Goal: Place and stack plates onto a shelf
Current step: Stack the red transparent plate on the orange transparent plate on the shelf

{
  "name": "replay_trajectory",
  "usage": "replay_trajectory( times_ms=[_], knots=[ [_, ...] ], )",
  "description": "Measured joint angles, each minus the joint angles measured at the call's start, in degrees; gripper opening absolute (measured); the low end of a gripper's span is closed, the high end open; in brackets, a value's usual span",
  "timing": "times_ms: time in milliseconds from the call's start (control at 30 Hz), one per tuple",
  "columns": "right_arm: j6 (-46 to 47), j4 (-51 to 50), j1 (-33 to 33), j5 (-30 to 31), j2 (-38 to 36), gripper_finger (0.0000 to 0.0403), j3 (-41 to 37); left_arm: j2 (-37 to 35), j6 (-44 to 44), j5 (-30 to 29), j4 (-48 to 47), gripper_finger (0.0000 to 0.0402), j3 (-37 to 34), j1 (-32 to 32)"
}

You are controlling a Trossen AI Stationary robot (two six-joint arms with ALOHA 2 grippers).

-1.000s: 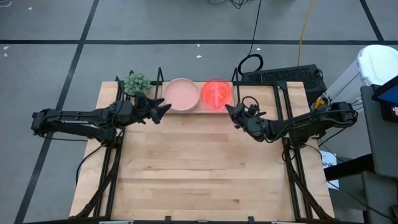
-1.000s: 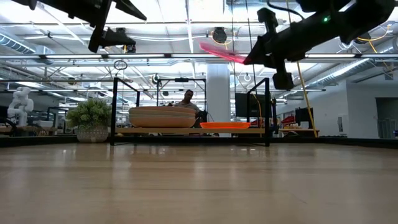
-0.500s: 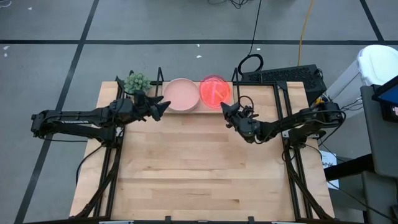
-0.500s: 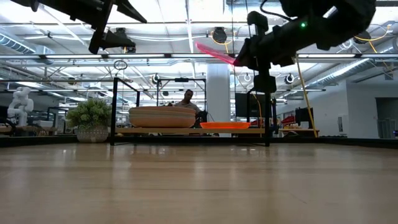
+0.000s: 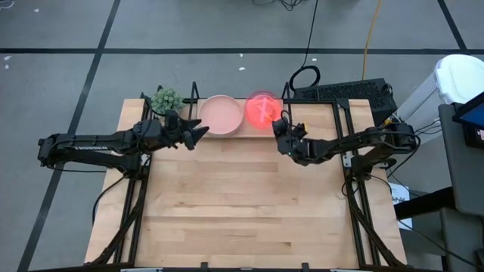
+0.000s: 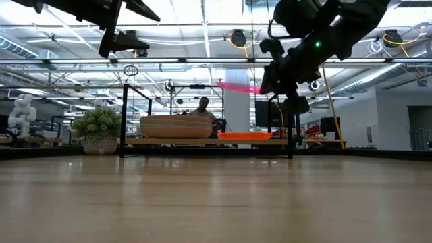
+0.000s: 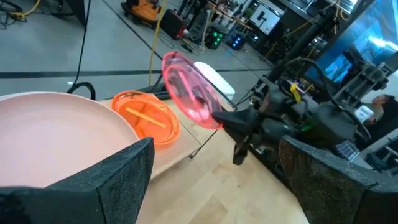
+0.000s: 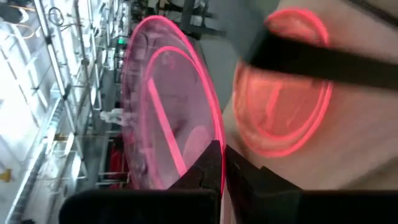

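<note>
Last plate nearly on the shelf

Left hand [image 5: 198, 130] hangs open beside the stacked large plates [image 5: 221, 114] on the shelf [image 6: 202, 142]. Right hand [image 5: 277, 125] is clamped on a neon pink plate [image 5: 261, 108], held above the orange plate [image 6: 244, 136] on the shelf's right half. The worktop [image 5: 242, 204] carries no plates, so setting this one down seems all that remains.

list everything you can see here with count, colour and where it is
neon pink plate: one, translucent, held above the shelf's right end
orange plate: one, translucent, on the shelf's right end
plate stack: one stack, pale pink on top, on the shelf's left half
shelf: one, light wood with black wire ends, table's far edge
potted plant: one, green, left of the shelf
person: one, seated in the room behind
left gripper: open, empty, near the plate stack
right gripper: shut on the neon pink plate's rim
</note>
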Motion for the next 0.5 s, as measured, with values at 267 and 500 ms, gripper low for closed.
replay_trajectory(
  times_ms=[267,500],
  knots=[
    [0.65,-0.46,-4.22,-2.8,2.22,0.0,0.0,0.0,0.32,1.11,-0.02,0.0349,0.0,0.0],
    [-3.28,-0.75,-4.79,-3.39,2.17,0.0,-0.02,0.0,1.87,1.14,-0.02,0.0349,0.0,0.0]
  ],
)
